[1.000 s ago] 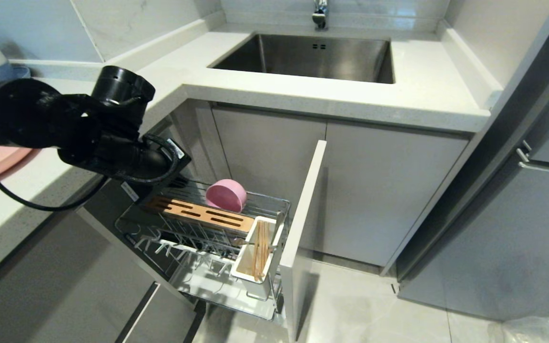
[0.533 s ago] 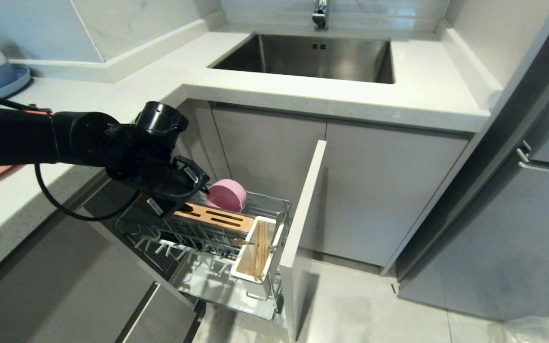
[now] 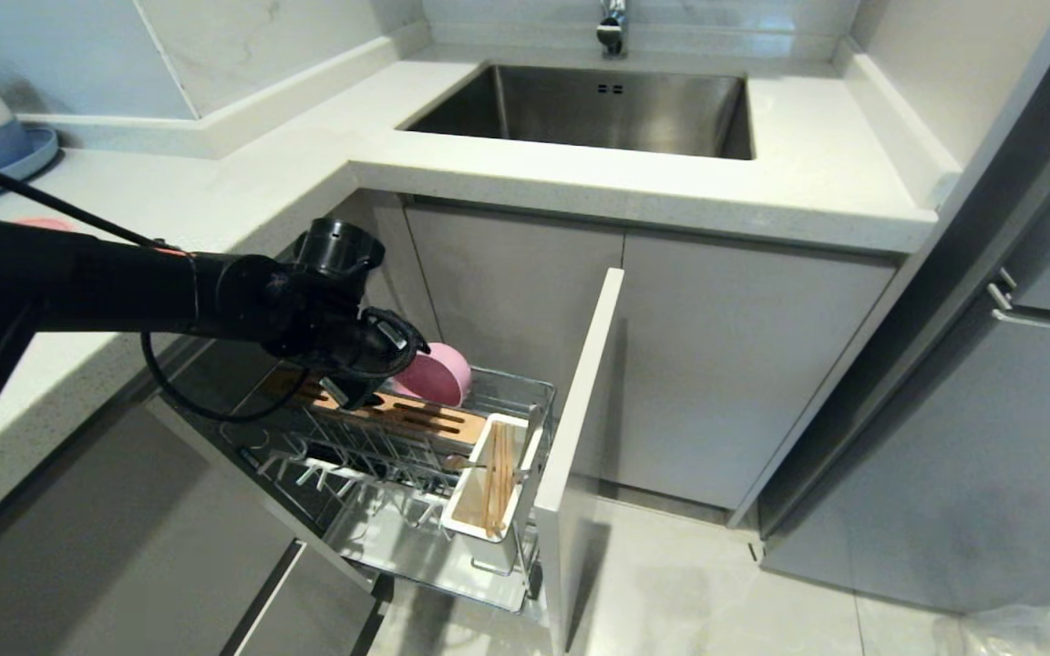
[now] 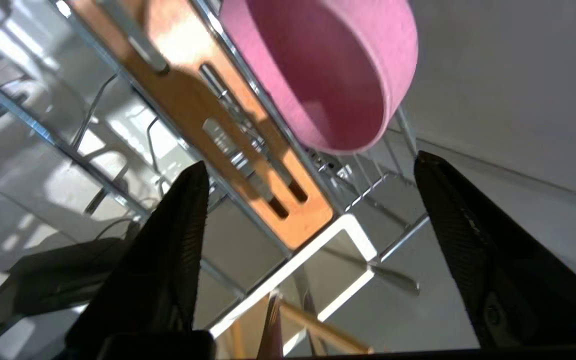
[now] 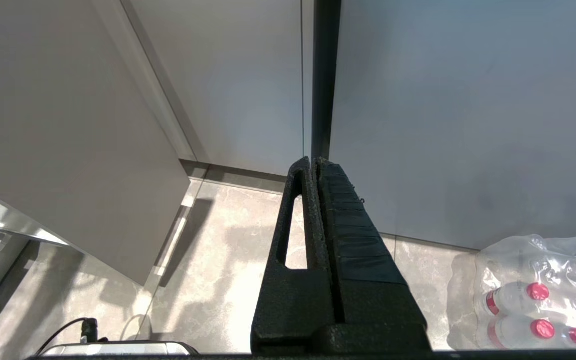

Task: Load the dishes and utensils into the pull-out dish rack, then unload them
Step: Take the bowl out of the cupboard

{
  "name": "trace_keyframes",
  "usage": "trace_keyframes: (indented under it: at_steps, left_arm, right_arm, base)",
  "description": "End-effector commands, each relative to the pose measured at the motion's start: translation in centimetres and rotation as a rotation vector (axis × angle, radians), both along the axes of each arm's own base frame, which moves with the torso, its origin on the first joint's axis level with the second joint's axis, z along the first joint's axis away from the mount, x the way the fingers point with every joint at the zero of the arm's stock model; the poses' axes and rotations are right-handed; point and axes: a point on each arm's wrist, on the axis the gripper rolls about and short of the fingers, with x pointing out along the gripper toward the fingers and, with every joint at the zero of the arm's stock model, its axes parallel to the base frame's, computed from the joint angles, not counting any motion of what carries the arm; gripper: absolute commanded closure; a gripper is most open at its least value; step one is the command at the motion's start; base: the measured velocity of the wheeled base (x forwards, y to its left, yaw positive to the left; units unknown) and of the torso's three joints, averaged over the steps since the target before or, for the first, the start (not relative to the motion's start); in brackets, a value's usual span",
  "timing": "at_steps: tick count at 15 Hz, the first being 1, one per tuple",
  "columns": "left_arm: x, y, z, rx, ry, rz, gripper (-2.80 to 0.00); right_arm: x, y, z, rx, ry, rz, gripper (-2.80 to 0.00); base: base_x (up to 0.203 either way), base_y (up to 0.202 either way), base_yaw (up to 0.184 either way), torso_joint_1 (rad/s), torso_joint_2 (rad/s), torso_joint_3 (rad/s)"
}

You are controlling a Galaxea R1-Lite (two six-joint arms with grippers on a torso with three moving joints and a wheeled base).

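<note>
Well, progress: the pull-out dish rack (image 3: 525,410) already holds the pink bowl (image 3: 438,374) and the chopsticks (image 3: 498,474), so loading looks mostly done, or unloading has barely begun; I can't say which.
Still out: a sliver of pink shows on the counter (image 3: 215,200) behind the left arm, perhaps the plate, though too little is visible to be sure.
Fork: a thin metal piece lies across the white utensil holder (image 3: 470,510) beside the chopsticks; it may be the fork, but I can't tell.
Left gripper (image 4: 308,210): jaws spread wide and empty, poised just over the slotted wooden bar (image 4: 248,150), with the bowl just ahead of the fingertips.
Right gripper (image 5: 318,200): fingers pressed together, holding nothing, hanging toward the floor near a pack of bottles (image 5: 533,300), away from the work.
Bowl: matte pink, straight-walled and round, tipped on its side against the wires behind the bar, its hollow facing the left claw.
Rack: thin chrome wire with upright prongs, glossy white drip tray (image 3: 416,547) beneath, flat grey door front at its end.
Bar: warm light wood, flat, cut with long narrow slots.
Chopsticks: slim pale wood, leaning in the holder.
</note>
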Motion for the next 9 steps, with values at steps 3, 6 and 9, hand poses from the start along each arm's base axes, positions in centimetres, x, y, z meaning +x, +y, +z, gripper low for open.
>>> trace_keyframes:
  at_steps: [3,6,9]
  left_arm:
    - [1.6,-0.6,-0.7,-0.004,-0.006,-0.001,-2.8]
    - [2.3,-0.9,-0.8,-0.007,-0.018,-0.004,-2.8]
    - [3.4,-1.3,-1.2,-0.01,-0.027,-0.008,-2.8]
  right_arm:
    - [0.0,0.0,0.0,0.001,0.001,0.0,0.0]
    - [0.0,0.0,0.0,0.001,0.001,0.0,0.0]
    - [0.0,0.0,0.0,0.001,0.001,0.0,0.0]
  base:
    - [0.0,0.0,0.0,0.0,0.0,0.0]
    - [0.0,0.0,0.0,0.0,0.0,0.0]
    - [0.0,0.0,0.0,0.0,0.0,0.0]
